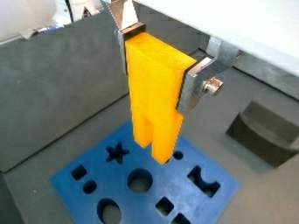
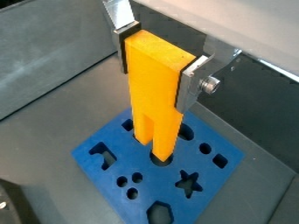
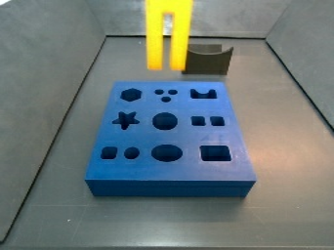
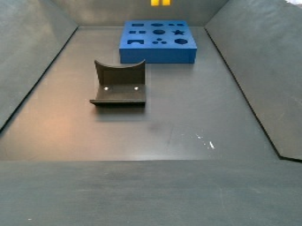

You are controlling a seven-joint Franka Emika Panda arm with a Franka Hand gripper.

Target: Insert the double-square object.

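The double-square object is a tall yellow piece with two prongs pointing down. My gripper is shut on its solid top block, one silver finger on each side; both wrist views show this, the piece and gripper there too. It hangs upright above the blue board, also; the prong tips are clear of it. In a side view the piece hovers over the far edge of the board; the gripper is cut off above. Another side view shows only the prong tips above the board.
The board has several shaped holes: star, circles, hexagon, squares. The dark fixture stands behind the board, also in a side view and a wrist view. Grey walls slope up around the floor.
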